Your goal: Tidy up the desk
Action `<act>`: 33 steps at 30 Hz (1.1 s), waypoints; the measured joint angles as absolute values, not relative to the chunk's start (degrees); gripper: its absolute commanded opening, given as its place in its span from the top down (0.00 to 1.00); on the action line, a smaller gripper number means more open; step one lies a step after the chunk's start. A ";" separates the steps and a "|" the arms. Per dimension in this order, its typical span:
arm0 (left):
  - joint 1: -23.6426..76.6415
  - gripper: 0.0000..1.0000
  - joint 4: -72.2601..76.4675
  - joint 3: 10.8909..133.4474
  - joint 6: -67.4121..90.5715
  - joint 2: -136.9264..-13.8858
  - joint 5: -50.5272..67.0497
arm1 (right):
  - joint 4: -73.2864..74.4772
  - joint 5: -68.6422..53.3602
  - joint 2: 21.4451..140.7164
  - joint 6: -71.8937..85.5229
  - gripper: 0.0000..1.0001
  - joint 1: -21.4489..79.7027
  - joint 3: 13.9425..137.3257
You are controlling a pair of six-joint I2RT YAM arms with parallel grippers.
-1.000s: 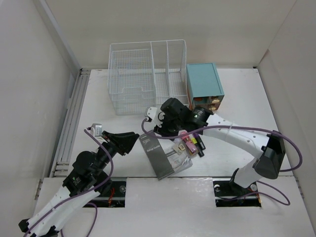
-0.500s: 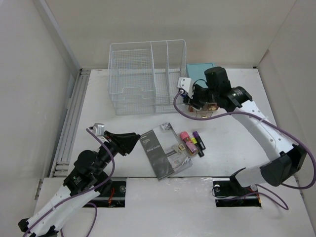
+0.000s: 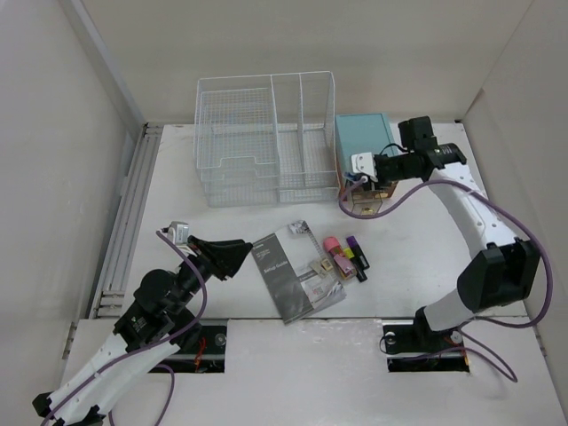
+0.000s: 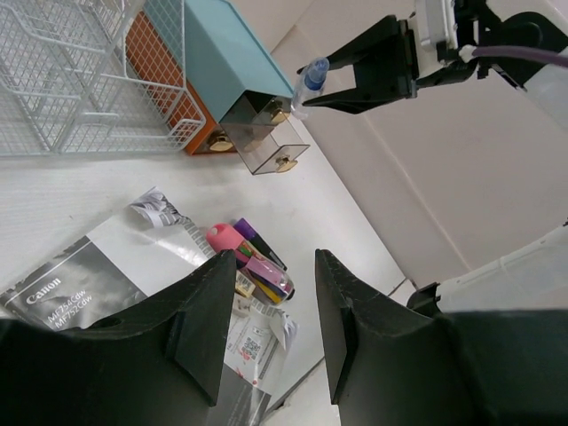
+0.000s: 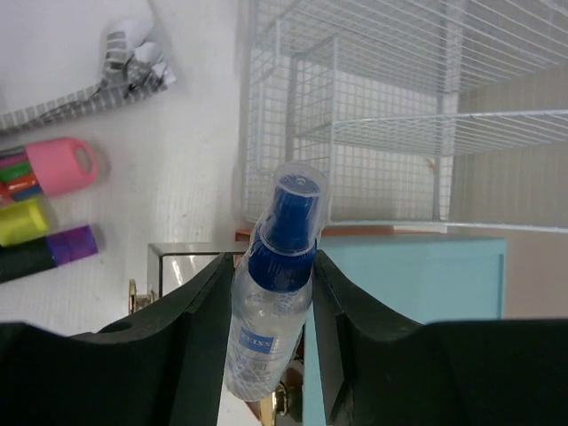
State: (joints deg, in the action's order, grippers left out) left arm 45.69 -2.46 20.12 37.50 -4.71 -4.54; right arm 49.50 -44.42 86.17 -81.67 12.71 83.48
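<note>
Although tiny from overhead, looks like a small spray bottle (image 5: 271, 324) pinched in the right end effector (image 5: 271, 266), clear body squeezed from both sides, blue cap poking out past the fingertips. Hanging up in the air over the open clear drawer (image 4: 266, 142) of the teal box (image 3: 364, 142), not touching it as far as can be told. Left end effector (image 4: 271, 266) hovering high over the tabletop (image 3: 177, 195), jaws partly apart with nothing between them, just left of the manual (image 3: 288, 280). Manual lying flat at front-middle, with pink, yellow and purple highlighters (image 3: 344, 256) bunched right up against its right edge. Wire rack (image 3: 266, 133) at the back, teal box just beside it on the right. Tabletop itself a big white slab under everything, two rectangular cutouts along the near edge by the arm bases.
</note>
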 measured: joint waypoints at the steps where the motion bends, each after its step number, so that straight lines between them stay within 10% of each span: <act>1: 45.69 0.63 -2.46 20.12 37.50 -4.73 -4.56 | 50.74 -45.30 86.87 -84.29 1.00 11.97 83.55; 20: 45.69 0.63 -2.57 19.44 37.80 -4.62 -4.01 | 73.47 -55.46 103.53 -112.33 0.99 4.82 89.67; 27: 45.69 0.63 -2.59 19.38 37.85 -4.62 -3.88 | 72.88 -55.51 103.53 -112.86 0.35 4.82 89.14; 33: 45.69 0.63 -2.57 19.33 37.87 -4.62 -3.88 | 70.00 -55.31 100.40 -113.38 0.30 4.82 87.53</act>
State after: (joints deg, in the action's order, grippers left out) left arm 45.69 -2.57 19.33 37.87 -4.62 -3.88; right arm 70.00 -55.31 100.40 -113.38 4.82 87.53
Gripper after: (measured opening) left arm 0.378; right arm 0.698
